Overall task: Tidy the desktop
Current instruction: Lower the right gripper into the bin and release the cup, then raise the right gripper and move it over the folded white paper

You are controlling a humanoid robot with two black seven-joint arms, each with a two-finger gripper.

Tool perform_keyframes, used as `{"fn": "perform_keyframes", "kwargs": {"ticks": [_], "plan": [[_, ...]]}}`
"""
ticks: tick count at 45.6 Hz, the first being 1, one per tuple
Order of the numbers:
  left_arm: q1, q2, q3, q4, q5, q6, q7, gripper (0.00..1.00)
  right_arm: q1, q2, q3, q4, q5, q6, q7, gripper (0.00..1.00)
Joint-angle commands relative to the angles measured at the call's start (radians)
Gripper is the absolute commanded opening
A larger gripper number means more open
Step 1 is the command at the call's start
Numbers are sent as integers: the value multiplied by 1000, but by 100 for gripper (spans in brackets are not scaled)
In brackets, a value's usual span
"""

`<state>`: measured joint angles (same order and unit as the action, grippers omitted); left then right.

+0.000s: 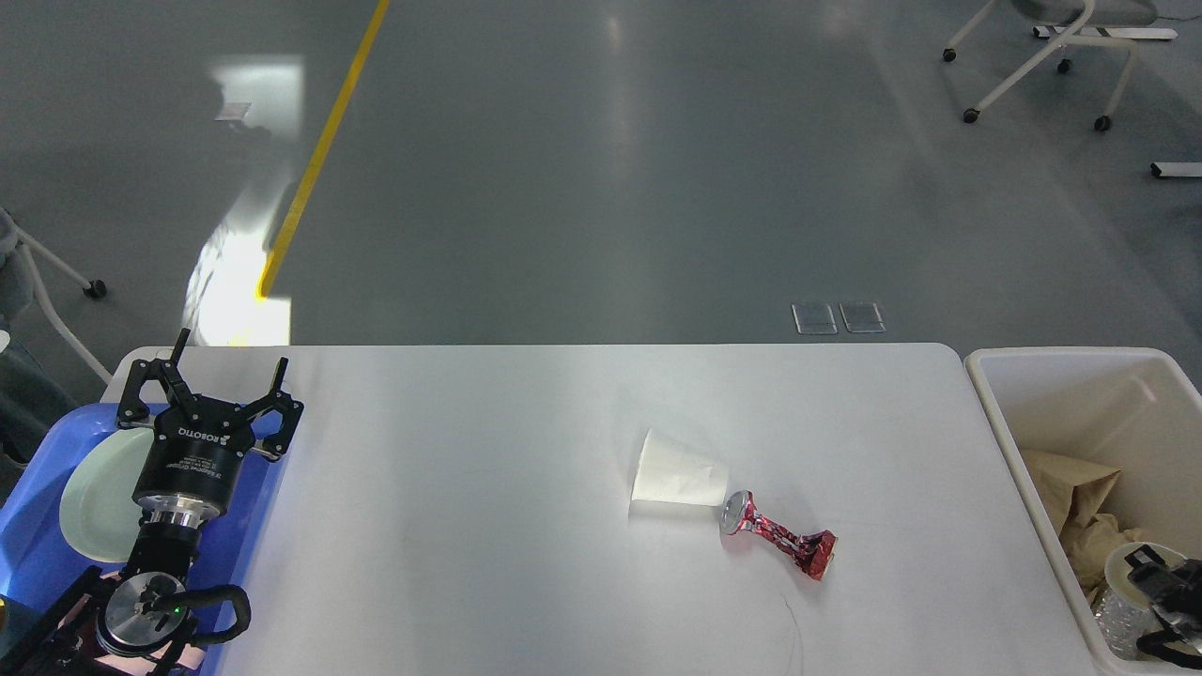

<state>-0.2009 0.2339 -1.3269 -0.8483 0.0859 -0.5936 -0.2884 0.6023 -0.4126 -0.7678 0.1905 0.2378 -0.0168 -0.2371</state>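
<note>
Crushed can point(781, 539) touching tipped cup point(678, 475)

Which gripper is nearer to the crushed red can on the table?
The right gripper, low in the bin to the can's right. The left gripper is open over the blue tray, far left of the crushed red can.

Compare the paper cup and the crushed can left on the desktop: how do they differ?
The paper cup is plain white; the crushed can is red with a silver end. The cup keeps its full cone shape, while the can is squeezed thin in the middle and twisted. The cup looks the bulkier of the two. Both lie on their sides on the desktop, the cup's narrow end next to the can's silver end.
</note>
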Motion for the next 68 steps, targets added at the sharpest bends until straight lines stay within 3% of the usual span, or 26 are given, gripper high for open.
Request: {"fn": "perform_keyframes", "kwargs": {"ticks": [1,2,3,36,45,52,59,68], "plan": [[0,-1,0,0,0,0,0,97,4,-3,-2,-2,0,-31,1,76],[0,-1,0,0,0,0,0,97,7,-3,-5,-2,0,-47,1,94],[0,-1,0,0,0,0,0,97,8,-2,-5,-2,0,-60,-1,100],[0,-1,0,0,0,0,0,97,51,-2,-1,17,-6,-71,-1,100],[0,1,0,0,0,0,0,97,155,-41,-33,142,-80,-71,-8,100],[0,-1,0,0,0,1,2,97,312,-116,-42,346,-242,-68,-15,100],[0,-1,0,0,0,0,2,97,523,-184,-97,530,-347,18,-41,100],[0,-1,0,0,0,0,2,97,829,-140,-281,641,-348,323,-41,100]]}}
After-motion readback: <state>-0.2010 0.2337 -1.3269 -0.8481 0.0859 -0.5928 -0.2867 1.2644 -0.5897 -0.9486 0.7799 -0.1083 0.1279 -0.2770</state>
